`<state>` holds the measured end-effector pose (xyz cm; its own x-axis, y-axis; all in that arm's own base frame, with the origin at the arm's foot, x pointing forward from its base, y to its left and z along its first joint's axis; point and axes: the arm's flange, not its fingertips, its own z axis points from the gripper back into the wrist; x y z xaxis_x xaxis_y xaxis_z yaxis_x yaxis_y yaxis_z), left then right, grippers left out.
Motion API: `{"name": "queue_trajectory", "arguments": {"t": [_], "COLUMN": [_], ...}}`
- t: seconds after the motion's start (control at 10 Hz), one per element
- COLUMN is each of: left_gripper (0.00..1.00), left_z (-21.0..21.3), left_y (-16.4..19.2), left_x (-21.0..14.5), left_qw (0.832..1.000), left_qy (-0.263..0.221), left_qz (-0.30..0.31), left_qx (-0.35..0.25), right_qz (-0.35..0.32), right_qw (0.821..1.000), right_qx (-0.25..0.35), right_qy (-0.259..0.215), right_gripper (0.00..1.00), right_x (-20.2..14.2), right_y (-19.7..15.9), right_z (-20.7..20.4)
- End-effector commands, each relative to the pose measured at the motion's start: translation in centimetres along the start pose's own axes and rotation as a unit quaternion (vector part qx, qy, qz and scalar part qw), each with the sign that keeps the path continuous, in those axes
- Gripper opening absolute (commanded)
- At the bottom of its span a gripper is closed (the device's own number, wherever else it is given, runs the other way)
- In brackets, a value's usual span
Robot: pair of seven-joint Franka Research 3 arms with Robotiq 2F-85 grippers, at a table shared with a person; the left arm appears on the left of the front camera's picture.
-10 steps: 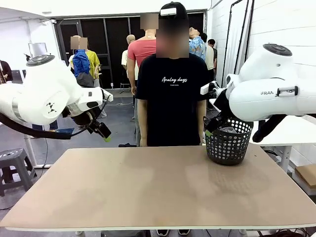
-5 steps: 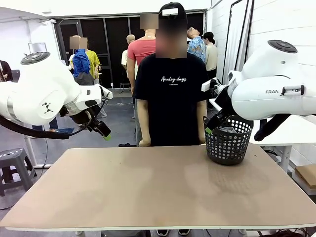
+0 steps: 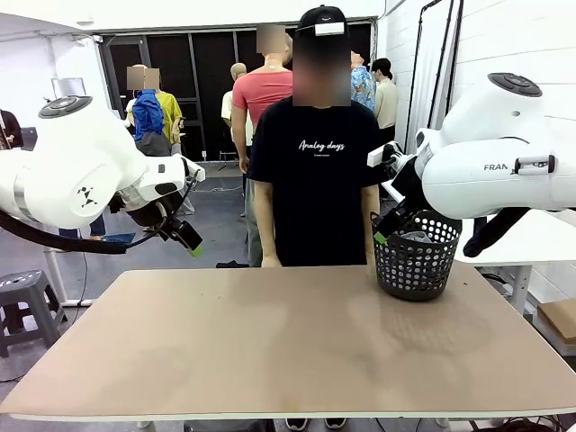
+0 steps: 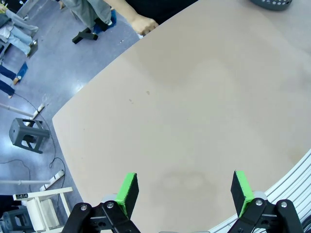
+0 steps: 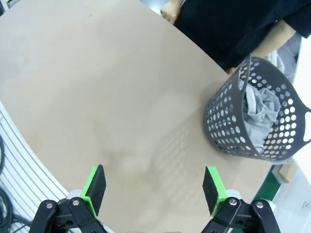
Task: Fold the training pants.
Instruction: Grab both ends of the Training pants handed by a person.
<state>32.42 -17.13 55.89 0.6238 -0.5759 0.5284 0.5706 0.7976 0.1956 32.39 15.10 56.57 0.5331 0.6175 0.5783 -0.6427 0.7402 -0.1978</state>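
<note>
Black T-shirt reading "Analog days", training pants in basket

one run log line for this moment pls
stage: folding not started | training pants: bunched in basket | left gripper: open, above table | right gripper: open, above table | person: at far edge

- table: plain light brown
- mesh basket: black, pierced all over with round holes
- training pants: plain light grey
- left gripper and right gripper: black, with bright green pads
- person's T-shirt: black, with small white lettering across the chest
</note>
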Motion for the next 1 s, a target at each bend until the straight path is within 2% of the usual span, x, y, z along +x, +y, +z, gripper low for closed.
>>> {"name": "queue_trajectory", "arguments": {"t": [0.0, 0.9], "left_gripper": [1.00, 1.00], "left_z": [-0.05, -0.05], "left_y": [0.17, 0.17], "left_x": [0.17, 0.17], "left_qw": [1.000, 1.000], "left_qy": [0.000, 0.000], "left_qz": [0.001, 0.001], "left_qx": [-0.001, -0.001], "right_qz": [0.000, 0.000], "right_qw": [1.000, 1.000], "right_qx": [0.000, 0.000], "right_qy": [0.001, 0.001], "right_gripper": [1.00, 1.00], "right_x": [-0.02, -0.02], "right_y": [0.00, 0.00], "right_z": [-0.03, -0.03]}}
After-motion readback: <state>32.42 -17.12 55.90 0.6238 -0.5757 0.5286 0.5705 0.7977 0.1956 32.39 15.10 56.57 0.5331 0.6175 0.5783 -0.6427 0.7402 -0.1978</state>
